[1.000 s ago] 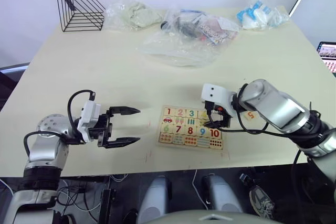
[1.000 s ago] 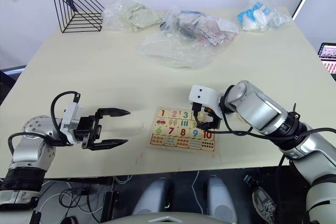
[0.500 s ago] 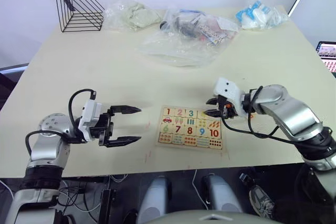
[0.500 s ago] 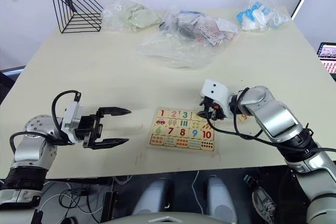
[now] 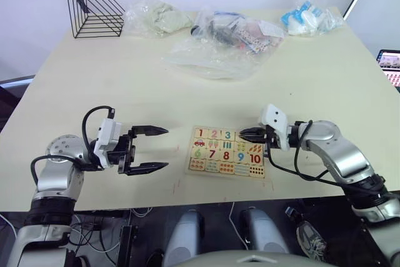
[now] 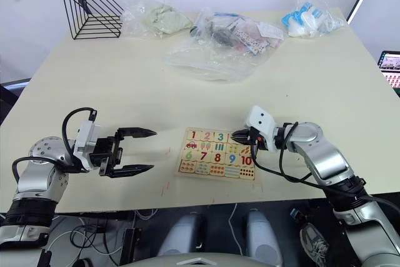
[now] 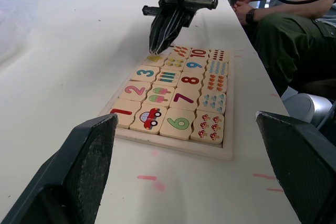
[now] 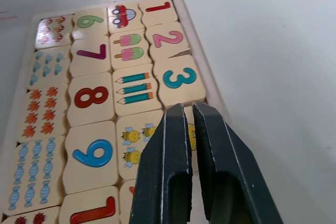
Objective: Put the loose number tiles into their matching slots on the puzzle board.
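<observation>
- Right pincer [image 6: 239, 135]: fingers drawn nearly together with only a thin slit between them and nothing gripped, tips poised over the top row of the puzzle board [image 5: 227, 174] at its right end, next to the blue 3 tile [image 8: 179, 78].
- Left pincer [image 5: 157, 149]: released, its two fingers spread wide, hovering above the desk [image 5: 125, 85] to the left of the board and well apart from it.
- Puzzle board: lies flat near the front edge of the desk, between the two pincers; the red 1 tile [image 7: 121, 112], the pink 2 tile [image 8: 167, 39] and the 3 tile sit in the top row; picture tiles fill the row below, among them a car tile [image 7: 150, 117]; the 6 [image 7: 178, 123], 7, 8, 9 and 10 tiles form the next row, and dot-count pictures the outermost row.
- Slot under the right pincer's tips: it holds a tile.
- Far side of the desk: a black wire rack [image 5: 94, 5] at the left corner, and several clear plastic bags [image 5: 225, 39] with contents.
- Person [image 7: 294, 35]: seated beyond the desk's edge, seen from the left wrist view, hands clasped.
</observation>
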Tool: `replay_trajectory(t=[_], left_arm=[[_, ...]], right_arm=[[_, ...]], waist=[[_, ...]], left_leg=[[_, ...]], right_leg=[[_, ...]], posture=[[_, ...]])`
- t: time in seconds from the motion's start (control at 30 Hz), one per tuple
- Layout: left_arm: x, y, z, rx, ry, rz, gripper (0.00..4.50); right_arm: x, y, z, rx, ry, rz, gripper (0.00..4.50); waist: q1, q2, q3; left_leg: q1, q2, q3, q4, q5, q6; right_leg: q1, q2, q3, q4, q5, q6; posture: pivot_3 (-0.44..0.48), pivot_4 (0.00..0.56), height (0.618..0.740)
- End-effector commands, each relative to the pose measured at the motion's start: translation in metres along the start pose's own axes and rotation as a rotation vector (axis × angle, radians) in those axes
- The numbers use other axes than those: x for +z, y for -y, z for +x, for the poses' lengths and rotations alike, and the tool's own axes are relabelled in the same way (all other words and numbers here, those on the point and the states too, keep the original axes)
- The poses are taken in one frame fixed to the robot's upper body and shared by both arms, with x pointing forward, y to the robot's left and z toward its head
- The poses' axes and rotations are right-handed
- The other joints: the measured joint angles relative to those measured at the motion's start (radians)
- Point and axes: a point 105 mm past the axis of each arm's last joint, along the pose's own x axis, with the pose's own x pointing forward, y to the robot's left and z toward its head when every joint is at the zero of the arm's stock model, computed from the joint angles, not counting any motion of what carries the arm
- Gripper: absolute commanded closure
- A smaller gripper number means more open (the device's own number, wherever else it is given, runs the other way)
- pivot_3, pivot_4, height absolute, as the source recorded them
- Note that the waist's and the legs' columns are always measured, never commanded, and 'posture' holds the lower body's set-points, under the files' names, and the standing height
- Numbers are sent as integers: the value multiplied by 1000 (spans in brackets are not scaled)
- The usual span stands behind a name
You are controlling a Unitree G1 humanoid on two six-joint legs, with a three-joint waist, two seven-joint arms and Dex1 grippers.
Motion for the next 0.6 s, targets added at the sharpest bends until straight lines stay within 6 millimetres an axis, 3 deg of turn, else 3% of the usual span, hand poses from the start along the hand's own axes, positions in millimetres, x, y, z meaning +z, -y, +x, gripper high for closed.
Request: replay_trajectory(t=[0.03, 0.13, 0.33, 0.6], left_arm=[[7, 1, -1, -10, 1, 32, 0], [7, 1, -1, -8, -1, 29, 0], [5, 0, -3, 9, -7, 22, 0], [-8, -4, -3, 197, 0, -65, 0]], right_arm=[[-15, 4, -3, -30, -64, -19, 4260], [-21, 2, -3, -21, -87, 5, 4260], [7, 9, -13, -90, 53, -5, 4260], [5, 13, -52, -262, 87, 39, 4260]], waist=[[0, 0, 0], [0, 0, 0], [1, 0, 0], [4, 0, 0]], left_leg=[[0, 0, 0, 0, 0, 0], [1, 0, 0, 0, 0, 0], [1, 0, 0, 0, 0, 0], [1, 1, 0, 0, 0, 0]], right_leg=[[0, 0, 0, 0, 0, 0], [0, 0, 0, 0, 0, 0], [1, 0, 0, 0, 0, 0], [0, 0, 0, 0, 0, 0]], posture=[[0, 150, 740], [0, 150, 740], [0, 150, 740], [0, 150, 740]])
